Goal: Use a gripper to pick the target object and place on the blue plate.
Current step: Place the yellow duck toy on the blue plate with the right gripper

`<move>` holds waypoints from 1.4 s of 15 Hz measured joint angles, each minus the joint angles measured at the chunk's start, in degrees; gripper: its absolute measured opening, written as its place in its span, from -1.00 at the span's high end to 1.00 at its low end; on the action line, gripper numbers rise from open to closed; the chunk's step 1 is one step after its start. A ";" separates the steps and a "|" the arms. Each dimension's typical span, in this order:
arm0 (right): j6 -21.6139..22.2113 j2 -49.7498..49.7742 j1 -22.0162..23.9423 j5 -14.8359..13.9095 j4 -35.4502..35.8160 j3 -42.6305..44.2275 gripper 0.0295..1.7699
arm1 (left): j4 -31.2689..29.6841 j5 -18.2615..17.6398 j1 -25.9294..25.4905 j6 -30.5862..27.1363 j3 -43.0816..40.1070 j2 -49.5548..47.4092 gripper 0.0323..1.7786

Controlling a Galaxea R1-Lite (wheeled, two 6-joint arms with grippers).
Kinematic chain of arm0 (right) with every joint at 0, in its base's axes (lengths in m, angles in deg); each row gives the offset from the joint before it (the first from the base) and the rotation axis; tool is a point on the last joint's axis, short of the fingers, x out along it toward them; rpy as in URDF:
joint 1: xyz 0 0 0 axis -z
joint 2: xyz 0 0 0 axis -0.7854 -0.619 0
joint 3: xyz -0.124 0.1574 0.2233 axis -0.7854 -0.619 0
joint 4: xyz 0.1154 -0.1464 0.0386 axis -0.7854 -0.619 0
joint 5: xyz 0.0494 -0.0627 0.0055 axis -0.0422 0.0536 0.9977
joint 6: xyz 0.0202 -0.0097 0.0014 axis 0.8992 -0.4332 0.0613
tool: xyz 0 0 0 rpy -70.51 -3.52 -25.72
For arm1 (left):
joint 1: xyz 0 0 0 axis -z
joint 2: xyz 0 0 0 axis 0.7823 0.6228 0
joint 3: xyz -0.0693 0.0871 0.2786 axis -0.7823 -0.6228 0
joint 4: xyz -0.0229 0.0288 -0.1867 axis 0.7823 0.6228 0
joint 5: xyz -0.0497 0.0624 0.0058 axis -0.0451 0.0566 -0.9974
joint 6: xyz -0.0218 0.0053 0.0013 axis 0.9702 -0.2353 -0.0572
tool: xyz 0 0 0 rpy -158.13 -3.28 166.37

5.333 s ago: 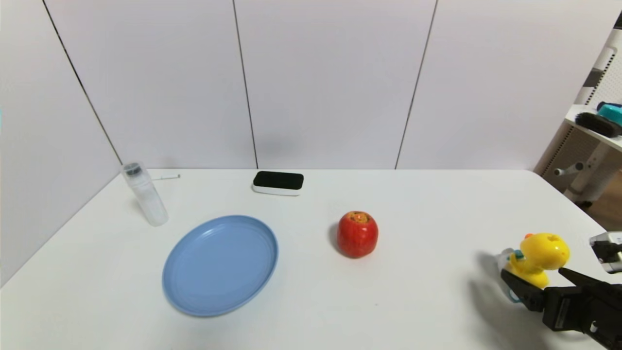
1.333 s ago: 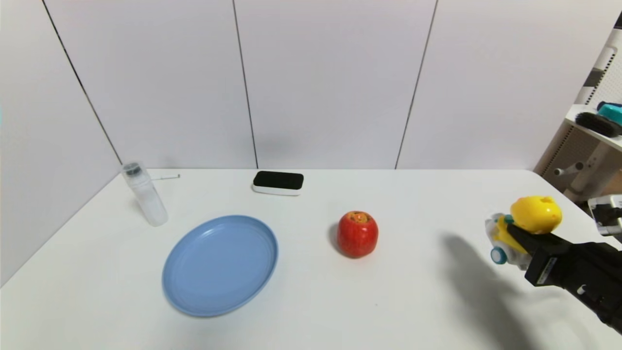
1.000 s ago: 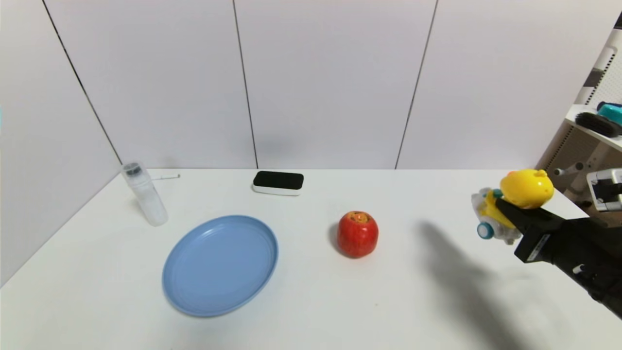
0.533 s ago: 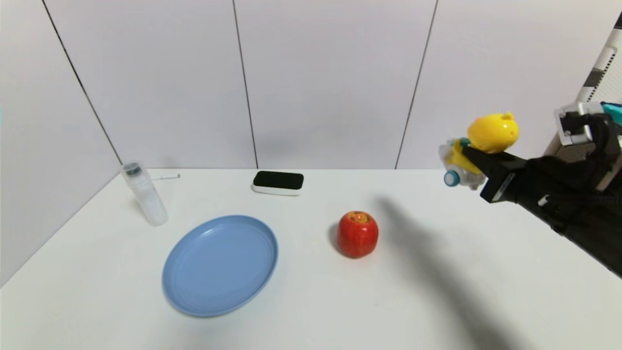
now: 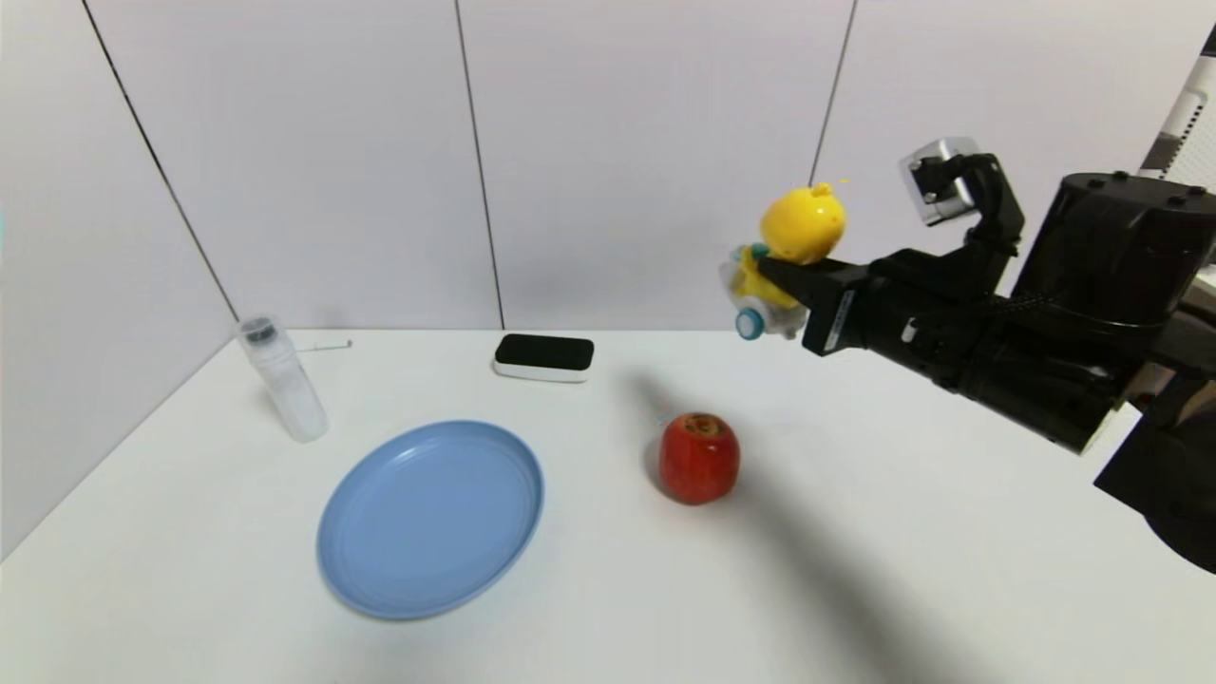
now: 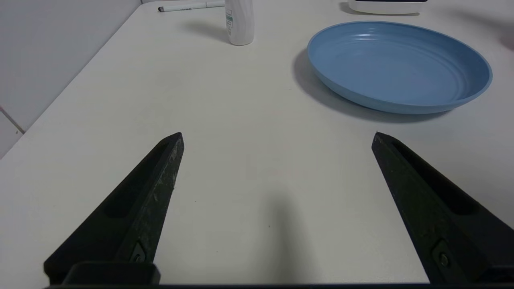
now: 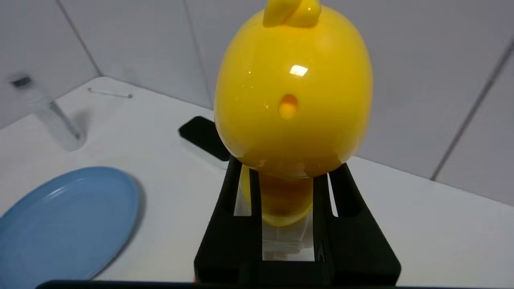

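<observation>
The yellow toy duck (image 5: 800, 228) hangs high above the table, right of the red apple, with my right gripper (image 5: 781, 277) shut on its yellow body below the round head. In the right wrist view the duck (image 7: 292, 88) fills the middle, and the black fingers (image 7: 237, 188) clamp its neck from both sides. The blue plate (image 5: 429, 518) lies flat on the table's left half, well to the left of the duck and far below it. My left gripper (image 6: 277, 138) hovers open over bare table near the plate (image 6: 397, 64), out of the head view.
A red apple (image 5: 699, 457) stands between the plate and the held duck. A clear bottle (image 5: 283, 380) and a pen (image 5: 323, 347) sit at the back left, and a black-and-white box (image 5: 543, 357) at the back centre. A shelf stands off the table's right side.
My right gripper closed on the duck at the table's right edge, lifted it, and has carried it up and to the left. The plate, the apple and the left gripper have not moved.
</observation>
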 joint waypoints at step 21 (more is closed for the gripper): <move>-0.41 -22.91 -22.95 6.03 0.27 17.37 0.63 | 0.02 0.00 0.00 0.00 0.00 0.00 -0.90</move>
